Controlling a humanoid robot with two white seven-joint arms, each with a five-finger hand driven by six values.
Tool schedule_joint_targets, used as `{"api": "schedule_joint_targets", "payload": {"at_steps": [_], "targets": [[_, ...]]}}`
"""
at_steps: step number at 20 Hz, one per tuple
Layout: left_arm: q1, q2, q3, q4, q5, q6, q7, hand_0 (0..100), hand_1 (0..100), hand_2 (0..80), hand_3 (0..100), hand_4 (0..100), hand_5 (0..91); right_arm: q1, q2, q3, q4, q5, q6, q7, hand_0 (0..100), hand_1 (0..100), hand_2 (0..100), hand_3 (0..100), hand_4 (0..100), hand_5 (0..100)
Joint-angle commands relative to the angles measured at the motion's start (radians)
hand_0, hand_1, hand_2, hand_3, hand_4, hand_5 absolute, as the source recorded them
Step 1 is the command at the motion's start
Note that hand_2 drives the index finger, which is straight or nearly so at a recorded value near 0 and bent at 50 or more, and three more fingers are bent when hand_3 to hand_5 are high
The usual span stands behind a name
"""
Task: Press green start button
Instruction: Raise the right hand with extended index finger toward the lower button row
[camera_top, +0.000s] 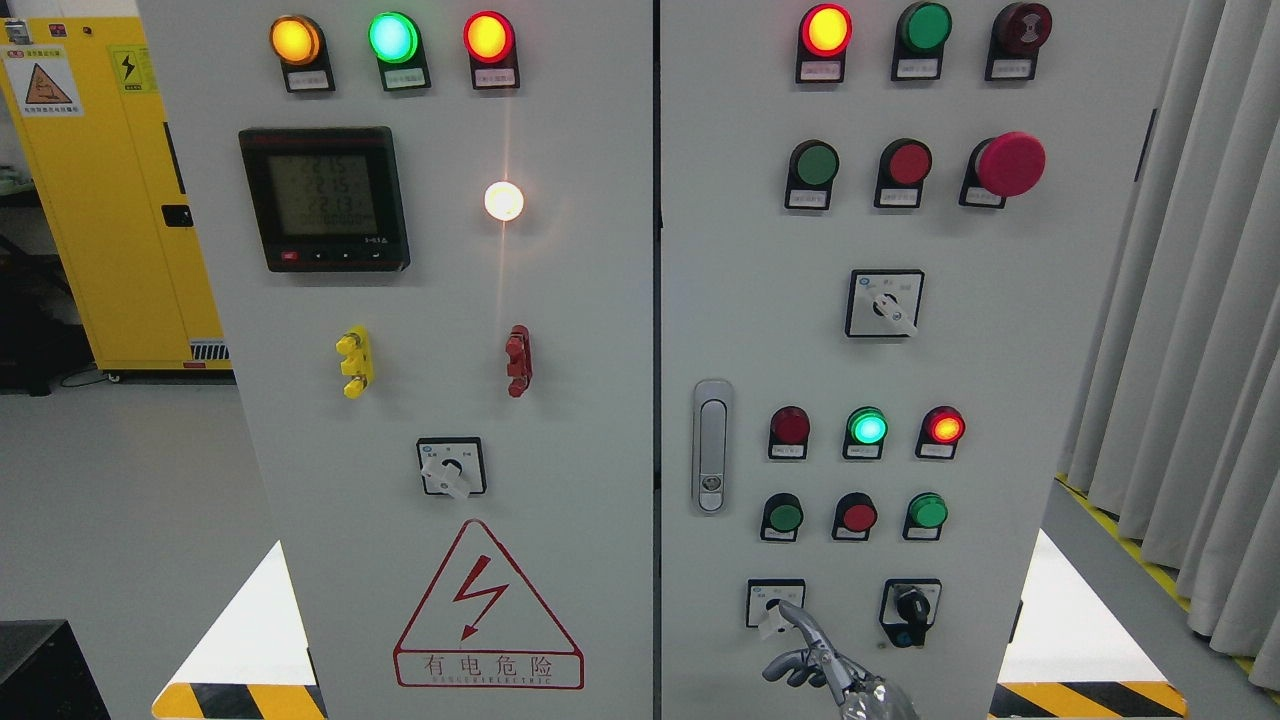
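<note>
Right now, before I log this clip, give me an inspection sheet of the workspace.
Surface: grey two-door control cabinet, doors shut, latch handle on the right door.
Job's things: green push buttons on the right door at and; labels too small to tell which is start.
Clutter: nothing seen.
Robot hands: one robot hand at the bottom edge, index finger extended up near a rotary switch, below the button rows; its side unclear.
Cables: nothing seen.
Surroundings: yellow cabinet at left, grey curtain at right, hazard-striped floor markings.
</note>
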Motion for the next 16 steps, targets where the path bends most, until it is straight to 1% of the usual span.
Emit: {"api": "schedule_joint_targets", "payload": {"at_steps": [1,4,8,16], "targets": [[0.0,0.0,0.0,0.0,0.0,0.0,0.0,12,56,0.0,0,0,0.0,-0.11,0.023,-0.076,0.071,0.151,0.002,-0.001,56,97,0,92,100,100],[0.0,0.0,0.0,0.0,0.0,0.0,0.0,12,56,0.0,0,0,0.0,-0.141,0.021,-0.074,0.091,0.152,0.003,0.004,58,97,0,92,100,100],[0.002,0.0,0.0,0.0,0.0,0.0,0.0,12,56,0.0,0,0,0.0,-0.153,0.02,-0.074,0.101,0.186,0.005,0.004,62,98,0,92,100,100],[0.0,0.0,0.0,0.0,0.0,0.0,0.0,12,56,0.0,0,0,0.0,-0.158,0.018,-0.062,0.127,0.188,0.011,0.005,65,98,0,93,100,100]]}}
